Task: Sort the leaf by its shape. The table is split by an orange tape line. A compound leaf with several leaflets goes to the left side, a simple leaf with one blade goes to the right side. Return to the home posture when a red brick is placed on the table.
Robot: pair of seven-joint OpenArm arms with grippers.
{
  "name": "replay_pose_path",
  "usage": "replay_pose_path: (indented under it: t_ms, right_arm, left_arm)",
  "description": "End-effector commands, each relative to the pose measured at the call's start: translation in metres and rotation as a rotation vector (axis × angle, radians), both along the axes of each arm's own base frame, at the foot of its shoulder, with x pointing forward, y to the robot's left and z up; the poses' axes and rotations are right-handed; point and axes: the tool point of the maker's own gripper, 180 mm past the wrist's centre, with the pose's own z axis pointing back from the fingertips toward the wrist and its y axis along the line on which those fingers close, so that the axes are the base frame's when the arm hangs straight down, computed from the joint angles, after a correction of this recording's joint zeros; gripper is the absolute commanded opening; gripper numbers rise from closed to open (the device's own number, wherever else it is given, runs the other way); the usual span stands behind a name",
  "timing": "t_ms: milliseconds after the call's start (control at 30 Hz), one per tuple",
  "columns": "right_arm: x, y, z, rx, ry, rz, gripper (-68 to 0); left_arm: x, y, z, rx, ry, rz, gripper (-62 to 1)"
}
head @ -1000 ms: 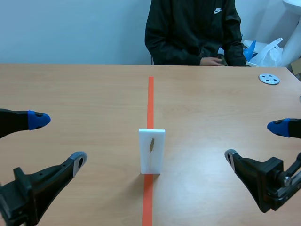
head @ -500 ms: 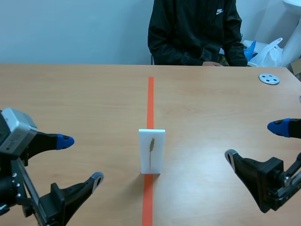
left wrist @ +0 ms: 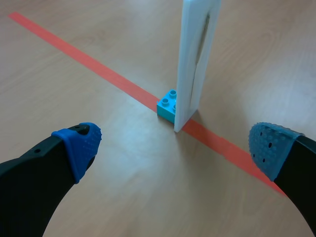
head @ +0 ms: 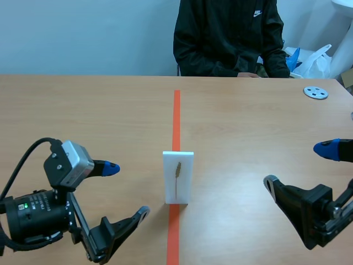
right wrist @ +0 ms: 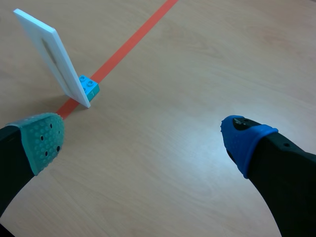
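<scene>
Tipping worries us: our left gripper (left wrist: 175, 148), fingers apart, could knock the upright white leaf card (left wrist: 197, 59) off its teal brick (left wrist: 168, 104).

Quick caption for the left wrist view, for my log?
Open left gripper faces the upright white card with its leaf, against a teal brick on the orange tape line.

- The jaws stand wide apart above the wooden counter (right wrist: 222, 64), one pad (right wrist: 42, 138) grey-green, the other blue.
- Ahead of them a white card (right wrist: 52, 57) stands tilted, its lower edge touching a teal brick (right wrist: 89, 86) on the orange tape line (right wrist: 133, 40).
</scene>
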Motion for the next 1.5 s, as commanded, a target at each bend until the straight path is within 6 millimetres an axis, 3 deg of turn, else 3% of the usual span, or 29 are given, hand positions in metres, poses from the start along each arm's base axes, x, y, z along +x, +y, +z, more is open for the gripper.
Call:
replay_pose_path:
  t_ms: [0, 567, 767, 1100, 1267, 1433, 1467]
  right_arm:
    - [0.005, -0.003, 0.008, 0.005, -0.028, -0.004, 0.4]
    - [0.005, -0.003, 0.008, 0.005, -0.028, -0.004, 0.4]
    - [0.005, -0.003, 0.007, 0.005, -0.028, -0.004, 0.4]
    - [0.005, -0.003, 0.008, 0.005, -0.028, -0.004, 0.4]
    - [0.005, -0.003, 0.007, 0.005, -0.028, -0.004, 0.4]
    - [0.005, -0.003, 0.007, 0.005, -0.028, -0.004, 0.4]
    - [0.005, -0.003, 0.007, 0.005, -0.028, -0.004, 0.4]
  left_arm:
    - [0.006, -0.007, 0.009, -0.039, -0.025, 0.000, 1.4]
    - [0.025, -0.066, -0.016, -0.090, -0.047, -0.075, 1.4]
    - [0.036, -0.073, -0.019, -0.076, -0.073, -0.072, 1.4]
    - [0.034, -0.076, -0.024, -0.068, -0.063, -0.094, 1.4]
    - [0.028, -0.082, -0.023, -0.081, -0.063, -0.117, -14.4]
    - [0.024, -0.086, -0.024, -0.085, -0.058, -0.129, -15.5]
    - [0.024, -0.086, -0.024, -0.087, -0.060, -0.129, -18.0]
